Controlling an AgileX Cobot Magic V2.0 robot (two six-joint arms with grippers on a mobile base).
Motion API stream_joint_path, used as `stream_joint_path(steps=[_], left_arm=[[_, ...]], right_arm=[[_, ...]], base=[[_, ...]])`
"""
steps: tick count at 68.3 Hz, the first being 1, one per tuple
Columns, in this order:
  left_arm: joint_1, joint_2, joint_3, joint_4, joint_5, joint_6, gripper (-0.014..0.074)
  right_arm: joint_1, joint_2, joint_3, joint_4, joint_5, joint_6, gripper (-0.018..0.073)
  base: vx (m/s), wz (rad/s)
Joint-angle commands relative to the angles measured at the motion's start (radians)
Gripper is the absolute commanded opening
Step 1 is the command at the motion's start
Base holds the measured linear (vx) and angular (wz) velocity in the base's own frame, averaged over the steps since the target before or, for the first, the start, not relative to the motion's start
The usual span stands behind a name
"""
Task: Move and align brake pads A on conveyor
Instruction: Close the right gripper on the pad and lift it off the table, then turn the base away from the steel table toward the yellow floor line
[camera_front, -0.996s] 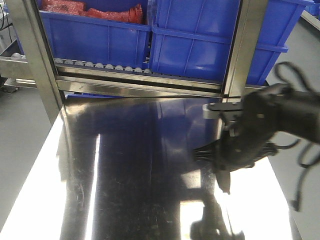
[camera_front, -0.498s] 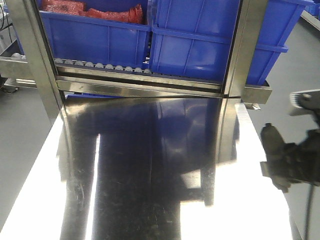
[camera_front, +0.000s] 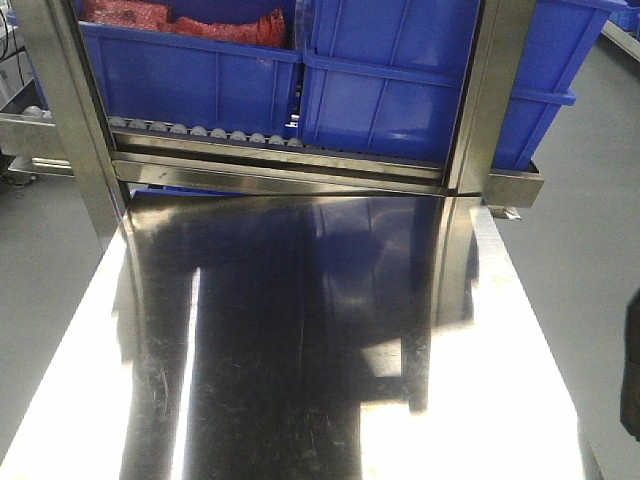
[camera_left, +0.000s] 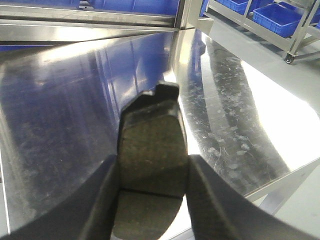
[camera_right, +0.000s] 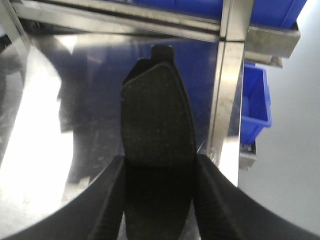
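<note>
Left wrist view: the left gripper (camera_left: 152, 170) is seen clenched on the first brake pad (camera_left: 150, 135), its 2 dark fingers (camera_left: 105, 205) pressed against the pad's long edges. The grey-brown friction face is turned toward the camera, a groove is seen crossing it low down, and a dark backing tab juts from the far end. This pad is held over the stainless-steel tabletop (camera_left: 60, 100), toward the tabletop's right side.

In the right wrist view, the right gripper (camera_right: 159, 170) is likewise closed on the second brake pad (camera_right: 157, 115), gripped by its long edges with a dark face shown and a tab at the far end. It is held nearer the camera than the tabletop's far right part and the steel upright post (camera_right: 227, 75) rising there. A blue crate (camera_right: 256, 100) is seen below the tabletop, past its right edge.

In the exterior front-facing view, 2 blue bins (camera_front: 200, 75) are seen on a roller track (camera_front: 200, 132) beyond the tabletop's far edge, with red items (camera_front: 180, 20) in the left one. A dark shape (camera_front: 633, 380) is cut off by the frame beside the tabletop's right edge; what it is cannot be told.
</note>
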Motion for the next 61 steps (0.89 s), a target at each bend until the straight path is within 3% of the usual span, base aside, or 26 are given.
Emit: stream_joint_path(steps=[1,61], left_arm=[[-0.004,0.015,-0.027,-0.011,-0.088,-0.008,-0.0006],[-0.004,0.015,-0.027,-0.011,-0.088,-0.008,-0.0006]], right_arm=[[-0.005,-0.072,0.022,0.0,-0.146,-0.013,-0.0004],[-0.005,-0.139,0.064,-0.007,-0.16,-0.013,-0.0004]], base=[[0.0,0.0],[0.0,0.0]])
